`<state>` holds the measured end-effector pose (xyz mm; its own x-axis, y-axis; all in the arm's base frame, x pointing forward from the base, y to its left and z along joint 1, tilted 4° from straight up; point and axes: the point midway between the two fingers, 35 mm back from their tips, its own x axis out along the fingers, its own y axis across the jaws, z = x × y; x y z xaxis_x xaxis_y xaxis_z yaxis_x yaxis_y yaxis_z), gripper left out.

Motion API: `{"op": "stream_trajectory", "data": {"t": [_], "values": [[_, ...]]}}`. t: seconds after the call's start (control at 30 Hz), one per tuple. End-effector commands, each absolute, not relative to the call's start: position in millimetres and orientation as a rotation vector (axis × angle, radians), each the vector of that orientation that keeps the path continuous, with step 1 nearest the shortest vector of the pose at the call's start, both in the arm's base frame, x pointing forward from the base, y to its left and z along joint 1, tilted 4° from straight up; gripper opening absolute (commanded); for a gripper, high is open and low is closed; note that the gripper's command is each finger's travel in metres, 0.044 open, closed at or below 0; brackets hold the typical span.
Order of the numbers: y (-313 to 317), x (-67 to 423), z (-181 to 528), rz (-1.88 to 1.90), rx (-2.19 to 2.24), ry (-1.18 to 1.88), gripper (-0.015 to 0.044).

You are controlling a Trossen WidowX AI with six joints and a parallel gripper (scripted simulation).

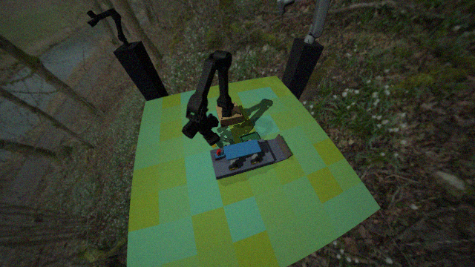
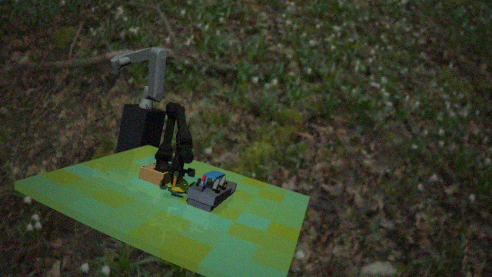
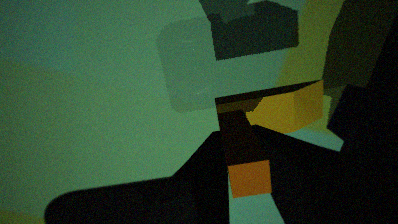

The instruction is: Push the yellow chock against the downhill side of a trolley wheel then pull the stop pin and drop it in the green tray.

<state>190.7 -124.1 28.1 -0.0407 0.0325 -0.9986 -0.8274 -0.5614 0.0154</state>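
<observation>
My gripper [image 1: 214, 142] [image 2: 174, 179] [image 3: 235, 136] is shut on the orange handle of the chock. The yellow chock [image 2: 178, 189] [image 3: 300, 107] hangs slightly above the table, its shadow apart from it in the wrist view, beside the ramp's uphill end. The ramp [image 1: 223, 171] [image 2: 200, 201] carries the blue-topped trolley [image 1: 243, 149] [image 2: 214, 176]. The red-headed stop pin [image 1: 219, 151] [image 2: 203, 179] stands at the trolley's uphill end. The green tray [image 1: 251, 137] lies behind the trolley in the top view, partly hidden.
A wooden box [image 1: 232, 120] [image 2: 151, 175] sits at my arm's base. The ramp's brownish lower end [image 1: 284, 147] is at the right in the top view. Black pedestals [image 1: 139, 68] [image 1: 302, 64] with other arms stand beyond the table's back edge.
</observation>
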Motion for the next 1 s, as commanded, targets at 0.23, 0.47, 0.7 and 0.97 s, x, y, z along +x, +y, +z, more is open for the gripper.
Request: {"op": "stream_trajectory", "data": {"t": [0.23,0.47,0.7,0.97], "values": [[-125,192,66,1.669,-1.595,0.85,0.0],[-126,193,85,1.669,-1.595,0.85,0.0],[-127,195,104,1.669,-1.595,0.85,0.0],[-127,197,125,1.669,-1.596,0.85,0.0]]}}
